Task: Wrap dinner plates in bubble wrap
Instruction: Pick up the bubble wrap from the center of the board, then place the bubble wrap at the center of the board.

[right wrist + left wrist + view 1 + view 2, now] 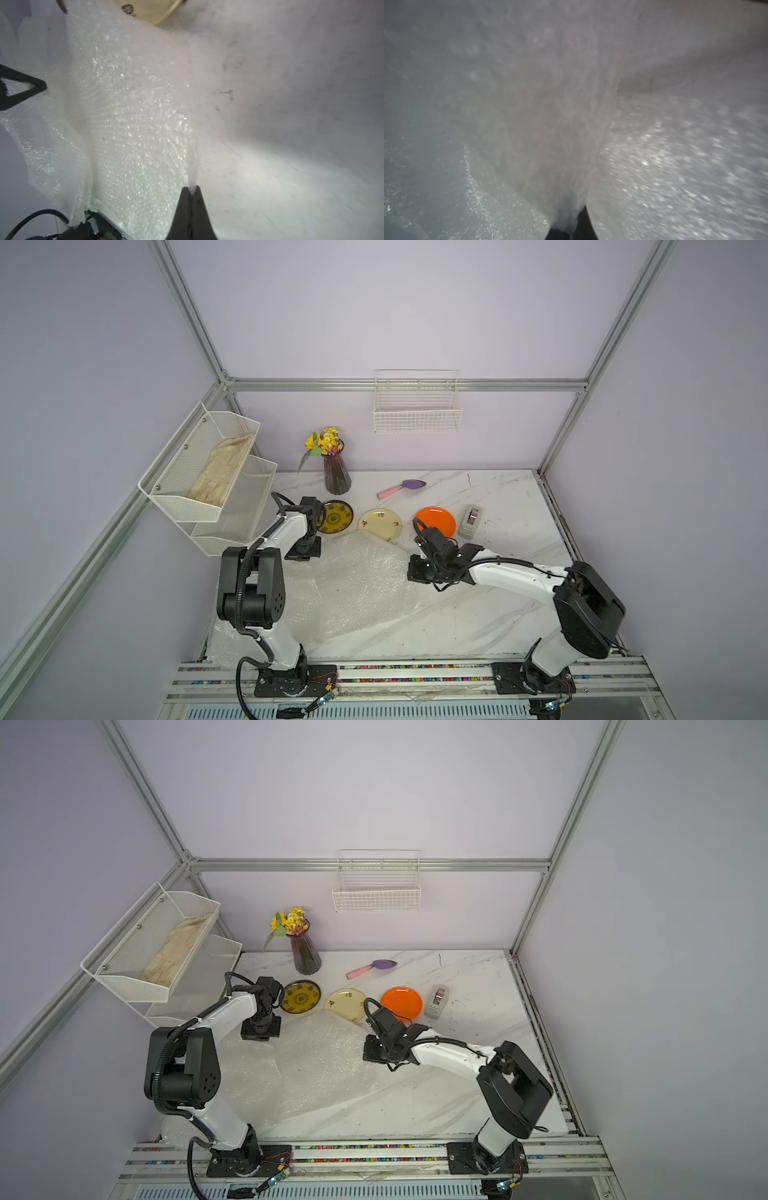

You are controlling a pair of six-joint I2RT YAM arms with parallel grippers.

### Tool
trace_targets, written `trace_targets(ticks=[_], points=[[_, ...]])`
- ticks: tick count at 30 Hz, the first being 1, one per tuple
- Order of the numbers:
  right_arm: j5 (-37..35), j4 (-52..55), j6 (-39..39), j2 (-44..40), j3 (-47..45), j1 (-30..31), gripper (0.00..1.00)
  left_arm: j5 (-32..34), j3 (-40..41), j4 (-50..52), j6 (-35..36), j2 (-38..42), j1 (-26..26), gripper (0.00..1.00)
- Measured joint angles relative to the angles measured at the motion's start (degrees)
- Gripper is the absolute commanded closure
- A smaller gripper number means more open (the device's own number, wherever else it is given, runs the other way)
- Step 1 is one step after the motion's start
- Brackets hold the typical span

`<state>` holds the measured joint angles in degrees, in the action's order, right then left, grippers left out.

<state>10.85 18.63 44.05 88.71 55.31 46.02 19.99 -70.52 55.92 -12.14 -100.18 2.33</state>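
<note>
A: Left gripper (571, 227)?
B: Pressed together on a raised fold of bubble wrap (353, 585). Right gripper (192, 189) likewise, pinching the sheet's edge.
A: Plates?
B: In a row on the marble tabletop (478, 614) behind the sheet: yellow patterned plate (336, 516), cream flowered plate (380, 524) touching the wrap, orange plate (436, 520).

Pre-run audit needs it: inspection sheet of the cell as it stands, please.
Surface: marble tabletop, a few dark scuffs.
Job's things: bubble wrap spread front-centre; yellow patterned plate, cream plate and orange plate in a row behind it, all unwrapped.
Clutter: tape dispenser beside the orange plate; purple trowel; flower vase.
Grippers: left gripper and right gripper, fingers shut on bubble wrap edges.
Cables: left wrist cable and right wrist cable loop free.
Surroundings: wire basket on the back wall; mesh shelf holding a beige cloth.
</note>
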Motion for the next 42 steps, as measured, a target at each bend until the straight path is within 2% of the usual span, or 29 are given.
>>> trace_targets(ticks=[7, 11, 15, 18, 24, 29, 31, 34, 35, 36, 38, 42], points=[[-2.1, 12.5, -4.6, -16.2, -10.7, -10.9, 1.00, -0.5, -5.9, 0.6, 1.4, -6.6, 0.5, 1.00], [-4.2, 17.5, -5.3, -21.9, -14.3, -14.9, 1.00, -2.4, -11.3, 1.2, 3.2, -11.8, 3.3, 1.00], [-6.1, 19.6, -5.2, -22.8, -16.3, -15.6, 1.00, -3.4, -15.7, 2.2, 3.1, -16.0, 7.1, 0.89], [-6.9, 20.0, -5.4, -22.3, -16.3, -15.8, 1.00, -3.7, -15.9, 2.5, 2.1, -16.4, 7.8, 0.85], [-6.7, 19.5, -6.0, -20.4, -16.3, -15.8, 1.00, -3.5, -15.8, 3.4, -0.8, -15.7, 2.4, 0.80], [-5.6, 18.9, -6.8, -19.6, -16.3, -15.8, 1.00, -6.5, -15.8, 3.5, -1.5, -13.0, -1.1, 0.52], [-5.6, 18.5, -7.0, -18.8, -16.3, -15.8, 1.00, -9.4, -15.8, 3.5, -2.0, -11.5, -0.5, 0.44], [-6.8, 18.5, -6.9, -17.8, -16.3, -15.8, 1.00, -13.4, -15.8, 3.5, -3.0, -7.8, 2.5, 0.39], [-7.5, 18.7, -6.8, -17.8, -16.2, -15.8, 0.99, -14.7, -15.8, 3.4, -3.4, -6.5, 3.7, 0.39], [-8.4, 19.0, -6.8, -17.8, -15.9, -15.8, 0.83, -16.4, -15.8, 3.4, -3.7, -5.0, 4.9, 0.38], [-10.2, 20.0, -6.6, -17.8, -14.7, -15.9, 0.67, -19.6, -15.0, 3.0, -4.5, -2.3, 7.0, 0.39], [-13.5, 22.1, -7.0, -17.6, -11.2, -15.9, 0.62, -25.1, -11.0, 2.8, -6.4, 2.3, 10.4, 0.44]])
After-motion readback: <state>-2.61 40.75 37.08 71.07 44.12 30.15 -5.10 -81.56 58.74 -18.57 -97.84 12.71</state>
